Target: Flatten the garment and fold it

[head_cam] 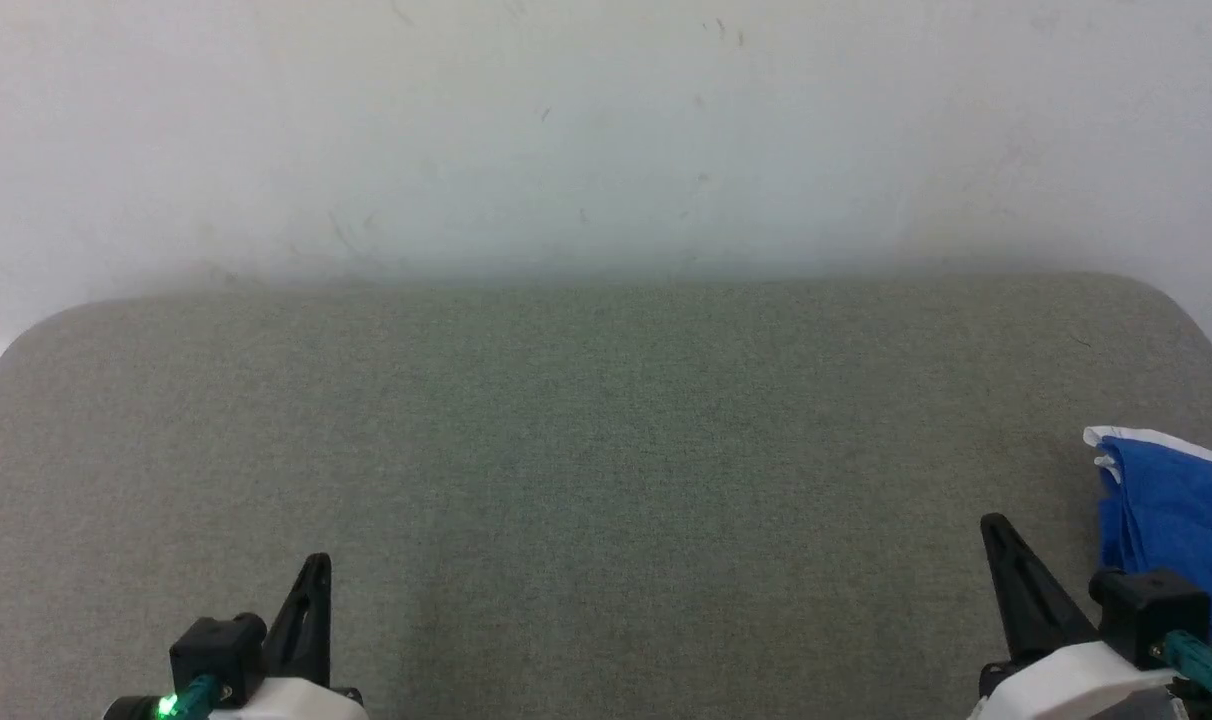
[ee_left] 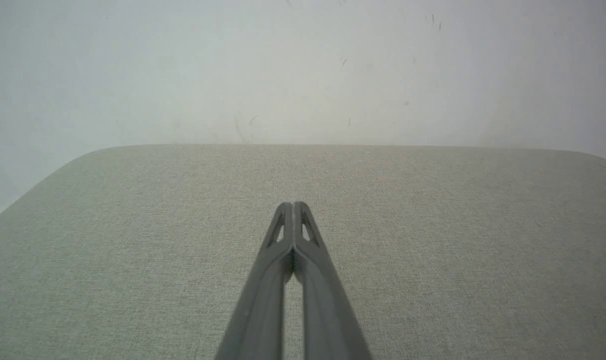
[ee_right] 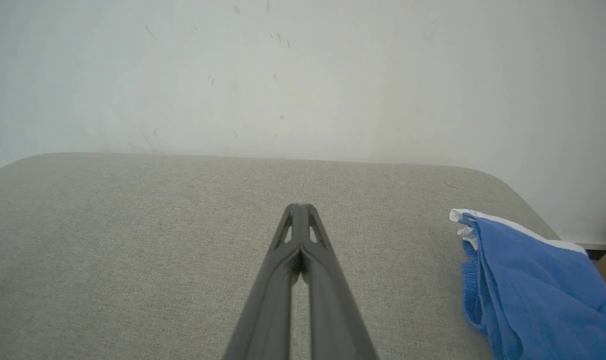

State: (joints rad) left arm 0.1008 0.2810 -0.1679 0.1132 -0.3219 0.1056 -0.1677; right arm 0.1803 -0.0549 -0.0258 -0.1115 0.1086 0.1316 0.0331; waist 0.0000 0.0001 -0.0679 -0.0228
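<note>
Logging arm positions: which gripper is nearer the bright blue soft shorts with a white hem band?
Right. The right gripper lies just left of the blue shorts, shut and clear of them; the left gripper is far across the grey fabric surface.

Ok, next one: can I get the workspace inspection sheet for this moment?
Surface: grey fabric-covered top, rounded far corners, smooth.
Job's things: blue shorts with a white band, partly in view, lying in loose layers at the top's right edge, not gripped.
Clutter: nothing seen.
Hands: left hand shut and empty, over bare fabric; right hand shut and empty, left of the shorts and apart from them.
Cables: teal lead by a green light at the left wrist; a second lead at the right wrist.
Surroundings: pale wall with small scuff marks behind the top.
</note>
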